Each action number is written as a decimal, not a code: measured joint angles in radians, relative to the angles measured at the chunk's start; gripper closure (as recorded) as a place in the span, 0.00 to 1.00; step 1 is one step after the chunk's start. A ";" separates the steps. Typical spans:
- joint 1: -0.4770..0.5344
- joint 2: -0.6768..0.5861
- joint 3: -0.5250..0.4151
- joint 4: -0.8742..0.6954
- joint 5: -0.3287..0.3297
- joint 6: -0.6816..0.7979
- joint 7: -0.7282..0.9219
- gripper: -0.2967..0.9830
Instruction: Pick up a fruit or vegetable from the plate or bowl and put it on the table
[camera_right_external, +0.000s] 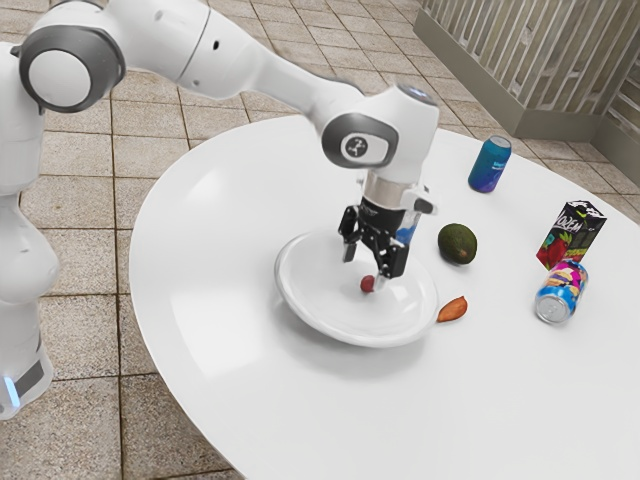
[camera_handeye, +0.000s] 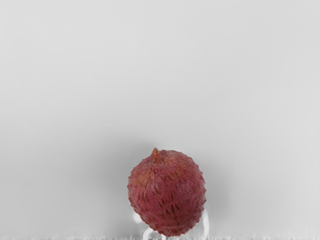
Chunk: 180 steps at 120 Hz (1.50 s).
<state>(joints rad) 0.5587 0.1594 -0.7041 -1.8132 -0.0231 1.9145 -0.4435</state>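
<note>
The round white surface (camera_right_external: 215, 330) spreads across the foreground of the exterior view. The nearest thing on it is a shallow, glossy white bowl (camera_right_external: 308, 318) with a broad rim. Inside the bowl lies the lychee (camera_right_external: 367, 284), small and dark red; the wrist view shows its bumpy skin and a short orange-brown nub at one end, with pale highlights on the bowl beside it.

The black gripper (camera_right_external: 368, 270) is lowered over the bowl, pointing down, with its two fingers standing apart and nothing clamped in them. The lychee sits below, close to the fingertips. The white and grey arm (camera_right_external: 240, 60) reaches in from the exterior view's left.

Just beside the bowl's rim, on the exterior view's right, an orange-brown tapered item (camera_right_external: 453, 309) lies on the surface; whether it touches the bowl I cannot tell. Farther toward that side, a colourful can (camera_right_external: 561, 292) in blue, pink and yellow lies on its side, its silver end facing the camera. A dark green avocado (camera_right_external: 457, 244) rests beyond the orange-brown item, near the bowl. Behind the lying can stands a dark carton (camera_right_external: 573, 236) with red and green print. Farther back, a blue and purple can (camera_right_external: 490, 165) stands upright.

Beyond the surface are beige floor tiles (camera_right_external: 150, 155) and a slatted wooden barrier (camera_right_external: 520, 60).
</note>
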 joint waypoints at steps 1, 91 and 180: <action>-0.001 0.001 0.000 0.000 0.002 0.000 -0.001 0.25; -0.032 0.051 0.003 0.037 0.061 -0.010 -0.040 0.25; -0.056 0.091 0.040 0.062 0.076 -0.002 -0.052 0.25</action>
<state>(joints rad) 0.5028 0.2507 -0.6644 -1.7510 0.0532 1.9125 -0.4952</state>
